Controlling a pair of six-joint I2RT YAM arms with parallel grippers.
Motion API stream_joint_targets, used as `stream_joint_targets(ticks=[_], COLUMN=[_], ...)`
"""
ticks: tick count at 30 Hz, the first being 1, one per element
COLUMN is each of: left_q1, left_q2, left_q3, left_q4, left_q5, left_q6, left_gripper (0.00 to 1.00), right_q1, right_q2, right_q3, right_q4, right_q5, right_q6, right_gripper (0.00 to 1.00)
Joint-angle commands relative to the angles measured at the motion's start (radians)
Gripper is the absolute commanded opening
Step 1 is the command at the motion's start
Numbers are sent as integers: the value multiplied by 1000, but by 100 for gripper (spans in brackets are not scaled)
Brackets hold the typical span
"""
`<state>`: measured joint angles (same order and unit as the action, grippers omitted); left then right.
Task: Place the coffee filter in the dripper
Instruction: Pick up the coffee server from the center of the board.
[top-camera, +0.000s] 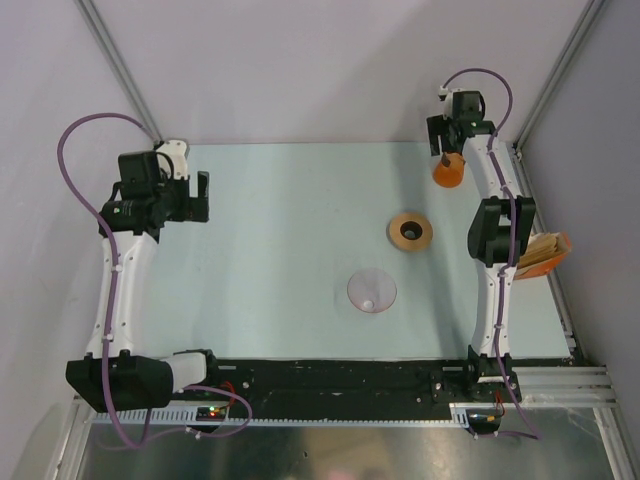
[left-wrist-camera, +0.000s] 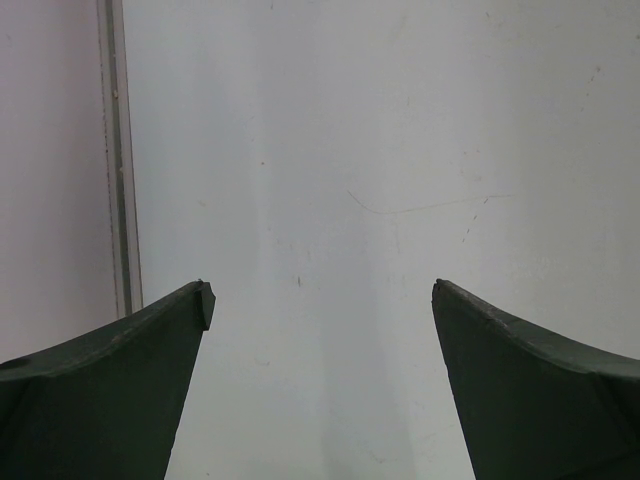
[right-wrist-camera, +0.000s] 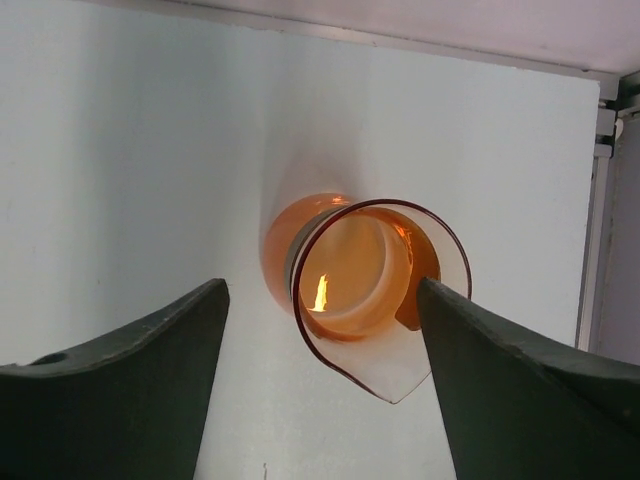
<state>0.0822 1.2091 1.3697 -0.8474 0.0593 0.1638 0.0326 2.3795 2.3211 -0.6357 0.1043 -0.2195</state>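
Observation:
The dripper's clear funnel (top-camera: 371, 291) sits alone near the middle of the table, with a small white spot inside it. A brown ring (top-camera: 410, 231) lies apart, farther back. At the back right, an orange glass vessel (top-camera: 449, 170) with a pour spout sits just under my right gripper (top-camera: 443, 150). In the right wrist view the vessel (right-wrist-camera: 340, 270) lies between the open fingers of that gripper (right-wrist-camera: 323, 285). The right finger (right-wrist-camera: 500, 360) is at its rim and the left finger stands apart. My left gripper (top-camera: 200, 195) (left-wrist-camera: 321, 288) hangs open over bare table at the back left. The coffee filters are at the table's right edge.
A tan-and-white stack of paper filters (top-camera: 540, 255) lies at the table's right edge, partly behind the right arm. Metal frame posts (top-camera: 115, 60) rise at the back corners. A rail (left-wrist-camera: 118, 150) runs along the table's front edge.

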Motion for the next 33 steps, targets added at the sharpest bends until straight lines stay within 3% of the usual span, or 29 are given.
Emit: stream_joint_targets(ticks=[1,7,21,33], left_q1=[-2,-3,-3,-3], left_q2=[-6,-5,-18,-36], left_q3=[1,0,-14,-24], left_q4=[29,29,29,28], left_q5=[12,12,18,22], left_q6=[31,42,47,40], left_gripper=[98,98,98,98], right_q1=[-1,0,25,30], right_q2=[-7,-15,5,-11], right_q3=[14,4,18,13], right_q4=[1,2,-61,-59], right_q5=[-26,-51,-57,-31], right_q6=[-30,-64,-117,-142], right_gripper=[77,58,40,2])
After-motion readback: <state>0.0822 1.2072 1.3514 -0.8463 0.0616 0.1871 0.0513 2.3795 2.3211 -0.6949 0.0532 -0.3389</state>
